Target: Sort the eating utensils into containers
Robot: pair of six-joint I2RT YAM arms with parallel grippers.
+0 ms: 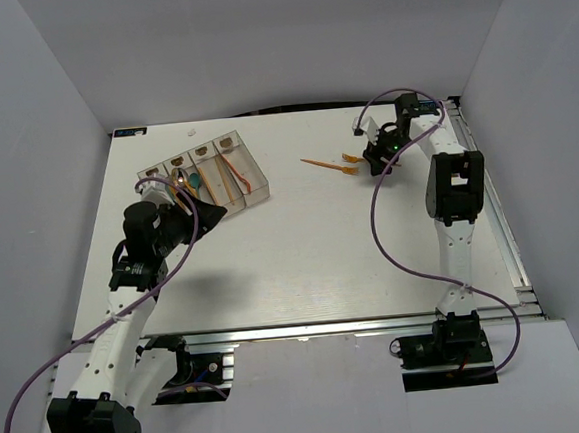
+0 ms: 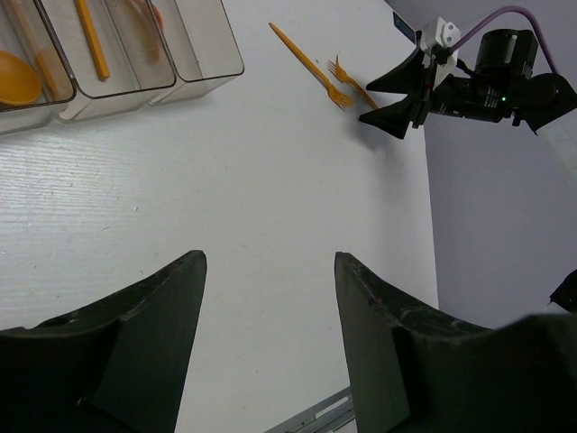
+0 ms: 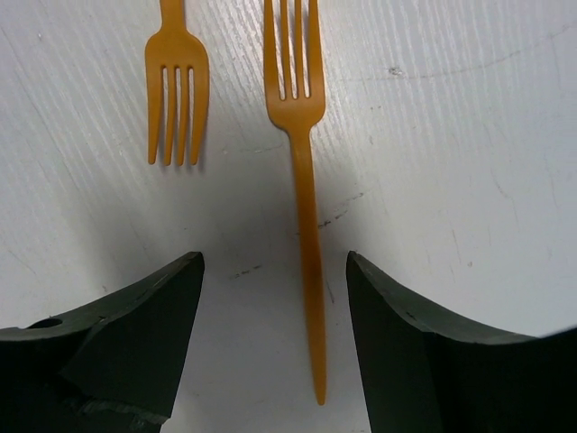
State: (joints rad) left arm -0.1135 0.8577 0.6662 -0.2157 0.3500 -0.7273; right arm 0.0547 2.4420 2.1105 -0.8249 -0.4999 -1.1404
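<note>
Two orange forks lie on the white table at the back right, both about the same length. My right gripper [image 3: 273, 262] [image 1: 378, 164] hangs open over them. One fork's handle lies between its jaws, nearer the right finger, touched by neither. The containers [image 1: 257, 189] [image 2: 207, 63] stand in a row at the back left and hold orange utensils [image 2: 90, 36] and a teal spoon [image 1: 194, 181]. Just in front of them, my left gripper [image 2: 269, 260] [image 1: 207, 216] is open and empty.
The table's right edge runs along a metal rail [image 1: 513, 249], close behind the right arm. A purple cable [image 1: 381, 229] loops from the right arm over the table. A small black block [image 1: 131, 134] sits at the back left corner.
</note>
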